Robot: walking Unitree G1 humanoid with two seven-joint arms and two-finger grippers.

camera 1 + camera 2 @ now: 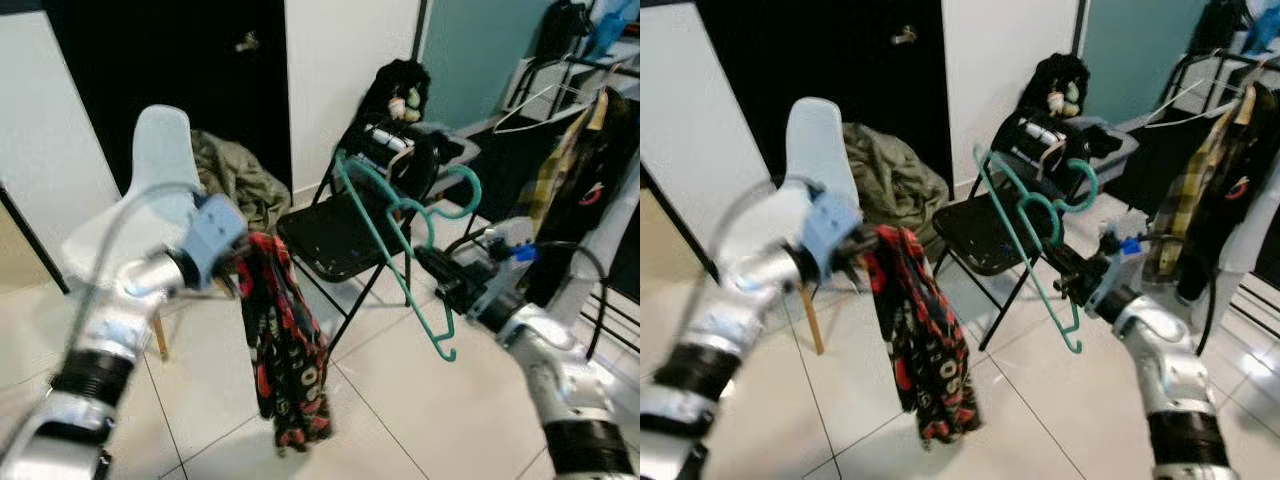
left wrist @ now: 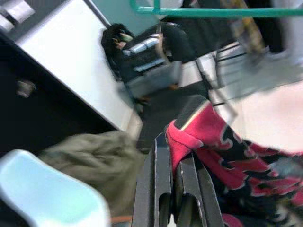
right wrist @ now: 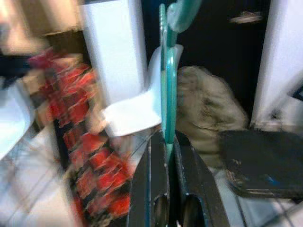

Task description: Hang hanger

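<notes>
Left gripper (image 1: 236,258) pinches the top edge of a red-and-black garment (image 1: 285,350), which hangs free above the tiled floor (image 1: 400,400). Beside it, the right gripper (image 1: 432,264) is clamped on a teal hanger (image 1: 392,235), held in the air before the black folding chair (image 1: 335,240). Judged from this, both pieces are in hand, but the hanger is not yet on the clothes rack (image 1: 570,65) at far right.

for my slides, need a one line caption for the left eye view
Left tool holds a red and black garment while right tool holds a teal hanger.
</notes>
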